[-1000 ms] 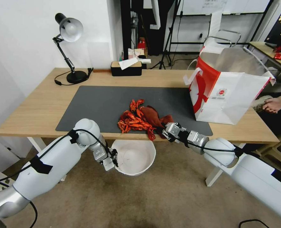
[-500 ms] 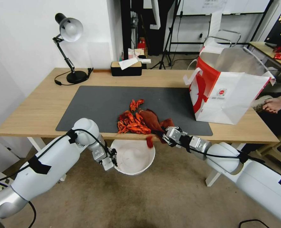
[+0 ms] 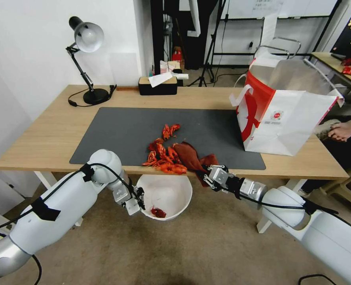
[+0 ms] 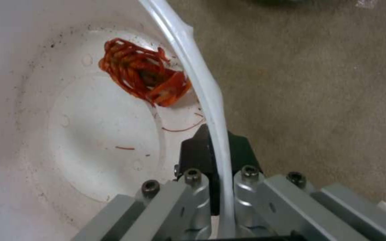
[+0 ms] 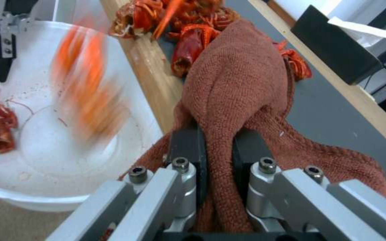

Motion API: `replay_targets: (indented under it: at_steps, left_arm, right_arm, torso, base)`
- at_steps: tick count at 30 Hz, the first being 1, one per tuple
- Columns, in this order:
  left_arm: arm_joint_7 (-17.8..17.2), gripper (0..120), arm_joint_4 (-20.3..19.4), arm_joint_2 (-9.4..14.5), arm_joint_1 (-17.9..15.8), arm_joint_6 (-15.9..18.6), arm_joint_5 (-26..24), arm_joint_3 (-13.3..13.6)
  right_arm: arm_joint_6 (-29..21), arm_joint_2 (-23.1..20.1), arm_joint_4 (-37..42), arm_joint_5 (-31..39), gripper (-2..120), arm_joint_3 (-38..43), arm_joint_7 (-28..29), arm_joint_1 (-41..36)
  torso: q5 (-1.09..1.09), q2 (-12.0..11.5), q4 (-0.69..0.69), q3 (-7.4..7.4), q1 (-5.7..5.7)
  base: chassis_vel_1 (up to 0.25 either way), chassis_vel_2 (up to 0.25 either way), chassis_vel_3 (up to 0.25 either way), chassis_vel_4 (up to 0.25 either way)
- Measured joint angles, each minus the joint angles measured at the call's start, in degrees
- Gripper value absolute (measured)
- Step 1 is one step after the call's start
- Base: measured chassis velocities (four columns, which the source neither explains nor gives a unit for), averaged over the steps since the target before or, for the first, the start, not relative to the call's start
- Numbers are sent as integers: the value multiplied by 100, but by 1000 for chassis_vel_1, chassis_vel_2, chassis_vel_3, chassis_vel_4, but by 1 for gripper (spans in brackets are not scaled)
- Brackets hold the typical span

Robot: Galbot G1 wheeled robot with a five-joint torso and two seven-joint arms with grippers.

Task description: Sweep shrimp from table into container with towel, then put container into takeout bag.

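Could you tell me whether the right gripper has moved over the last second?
Yes. The right gripper has drawn the towel a little toward the robot.

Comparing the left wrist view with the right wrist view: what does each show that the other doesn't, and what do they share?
Left wrist alone: the left hand up close, clamped on the container rim, with carpet floor beyond.

Right wrist alone: the right hand shut on the towel, the shrimp pile at the table edge, a blurred piece falling, the dark mat and a black tissue box.

Both: the container's white inside with one shrimp piece lying in it.
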Motion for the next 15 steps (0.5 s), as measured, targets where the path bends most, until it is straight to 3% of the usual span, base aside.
replay_targets:
  at_steps: [15]
  left_arm:
    - [-1,0,-54,11,11,15,2,-44]
  right_arm:
    - [22,-91,390,-76,8,311,-45,-500]
  torso:
    - [0,0,0,1,0]
  base:
    - [0,0,0,0]
